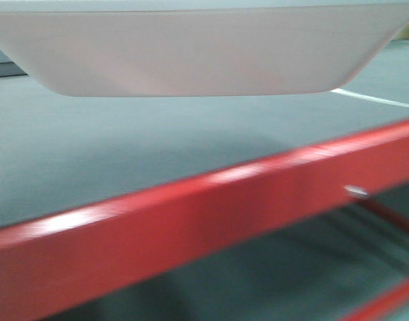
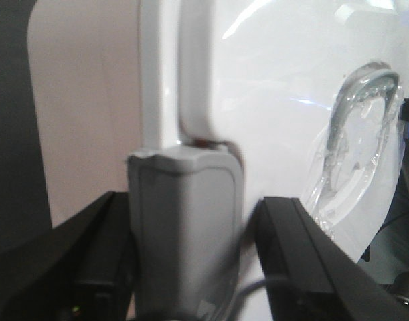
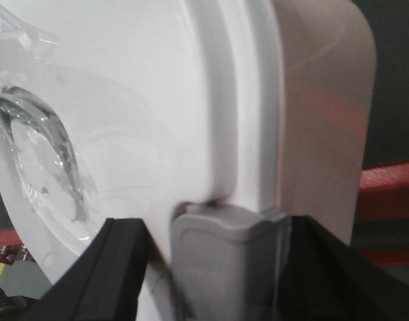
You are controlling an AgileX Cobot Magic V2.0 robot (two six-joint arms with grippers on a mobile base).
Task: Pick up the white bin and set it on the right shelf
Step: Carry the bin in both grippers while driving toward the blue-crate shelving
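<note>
Bin [image 1: 191,53], position? asks the first inspector.

"Aloft, above the red rail [image 1: 191,221] and well apart from it. Grey floor [image 1: 124,147] shows in the gap. The underside spans the top of the front view, with a rounded corner at each end."

"Left gripper [image 2: 194,200]?"

"Closed around a grey clasp [image 2: 184,254] at the lid's [image 2: 271,100] lip. One black finger [image 2: 90,261] touches the clasp. The other sits just beside it."

"Right gripper [image 3: 211,224]?"

"The same on the opposite end: fingers astride that clasp [image 3: 224,267], gripping the bin at the lid edge. A sliver of lid shows between one finger and the clasp."

"Room to move?"

"Open floor beyond the rail, crossed by a white line [image 1: 378,99]. In the right wrist view the rail lies past the bin's side wall, not touching it. The front view is blurred, so finer edges cannot be judged."
</note>
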